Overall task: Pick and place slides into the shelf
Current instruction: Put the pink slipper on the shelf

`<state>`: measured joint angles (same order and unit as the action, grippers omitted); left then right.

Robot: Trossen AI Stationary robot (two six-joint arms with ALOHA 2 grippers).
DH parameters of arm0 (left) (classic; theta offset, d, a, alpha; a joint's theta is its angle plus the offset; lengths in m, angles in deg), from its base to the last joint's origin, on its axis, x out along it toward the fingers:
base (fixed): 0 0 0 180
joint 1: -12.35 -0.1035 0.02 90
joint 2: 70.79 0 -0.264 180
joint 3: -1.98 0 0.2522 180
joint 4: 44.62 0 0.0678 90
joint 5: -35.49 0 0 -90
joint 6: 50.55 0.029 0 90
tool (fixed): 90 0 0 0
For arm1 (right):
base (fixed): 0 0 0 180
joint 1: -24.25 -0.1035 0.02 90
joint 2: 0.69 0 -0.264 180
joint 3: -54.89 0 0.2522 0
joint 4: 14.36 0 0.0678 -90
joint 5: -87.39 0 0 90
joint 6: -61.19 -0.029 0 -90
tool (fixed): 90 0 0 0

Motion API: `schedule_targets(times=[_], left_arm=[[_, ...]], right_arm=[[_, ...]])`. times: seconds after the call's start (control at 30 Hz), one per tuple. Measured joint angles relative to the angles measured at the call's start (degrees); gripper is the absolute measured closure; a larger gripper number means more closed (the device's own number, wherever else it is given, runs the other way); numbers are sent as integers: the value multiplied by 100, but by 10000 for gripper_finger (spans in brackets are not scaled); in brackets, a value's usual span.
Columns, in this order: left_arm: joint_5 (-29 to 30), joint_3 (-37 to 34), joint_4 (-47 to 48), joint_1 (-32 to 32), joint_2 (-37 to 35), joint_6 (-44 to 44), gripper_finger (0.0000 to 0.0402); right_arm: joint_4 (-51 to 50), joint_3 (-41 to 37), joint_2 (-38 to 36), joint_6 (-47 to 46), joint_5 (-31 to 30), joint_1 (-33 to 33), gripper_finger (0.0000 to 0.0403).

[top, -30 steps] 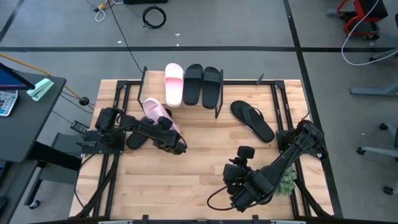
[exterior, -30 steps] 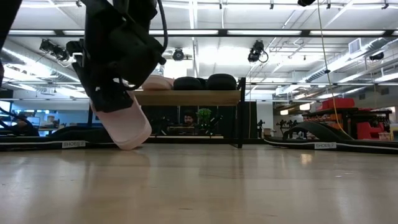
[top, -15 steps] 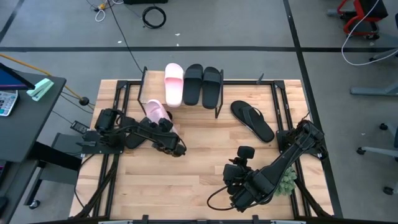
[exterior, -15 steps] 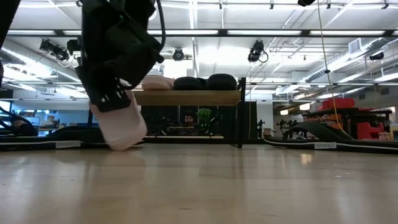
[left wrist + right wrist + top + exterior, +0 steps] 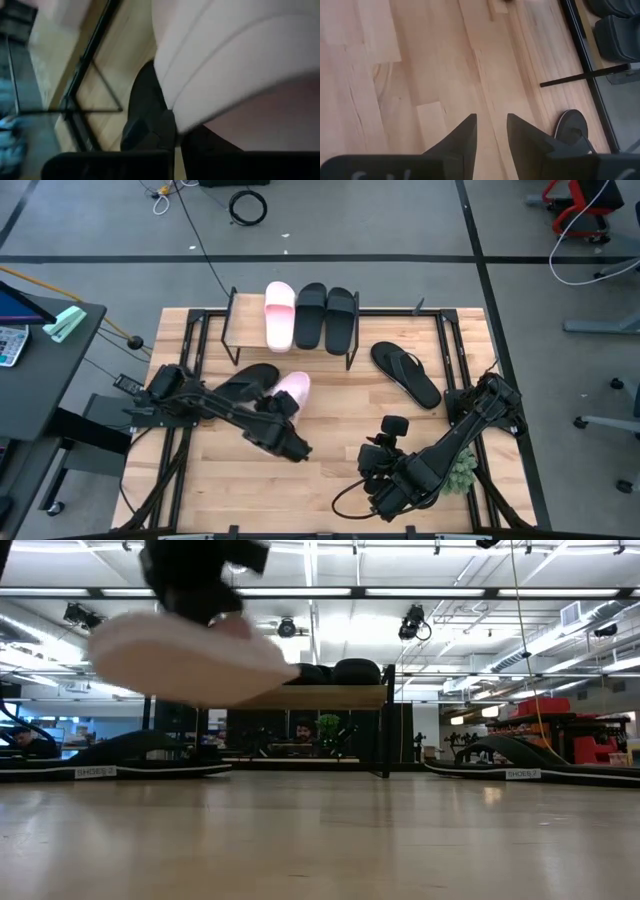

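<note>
The wooden table [image 5: 330, 470] fills the middle of the high view, and the shelf [image 5: 232, 315] stands at its far edge, left of centre, a black frame with a light board. On the shelf's top board sit three slides side by side: a pale pink slide [image 5: 279, 315] on the left, then two black slides [image 5: 326, 317] touching each other. The left arm reaches from the table's left side toward the centre, and the left gripper [image 5: 283, 412] pinches a second pink slide [image 5: 289, 390] held clear of the tabletop; in the low view this slide [image 5: 190, 658] hangs roughly level, high above the wood and in front of the shelf. One black flip-flop [image 5: 406, 374] lies flat to the right of the shelf, and another flip-flop [image 5: 240, 385] lies on the table near the left arm, just beside the held slide. The right arm rests folded at the near right corner, and the right gripper [image 5: 491, 131] points down at bare wood with its fingers spread slightly apart, holding nothing.
</note>
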<state>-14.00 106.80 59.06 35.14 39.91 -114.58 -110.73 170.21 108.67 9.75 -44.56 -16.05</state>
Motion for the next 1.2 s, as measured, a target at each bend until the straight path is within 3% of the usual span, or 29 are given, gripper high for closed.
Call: schedule_targets(times=[0.27, 0.57, 0.97, 1.2], left_arm=[[499, 1237, 7, 25, 0, 983, 390], [1351, 1741, 8, -430, -295, 1961, 390], [1631, 1733, 12, -2188, -1152, 2507, 390], [1607, 1730, 12, -3488, -1224, 2648, 390]], right_arm=[[0, 0, 0, -5, 35, -119, 290], [-2, 0, 0, -273, 44, -412, 290], [-4, 0, 0, -599, 44, -451, 290], [-4, 0, 0, -603, 44, -450, 290]])
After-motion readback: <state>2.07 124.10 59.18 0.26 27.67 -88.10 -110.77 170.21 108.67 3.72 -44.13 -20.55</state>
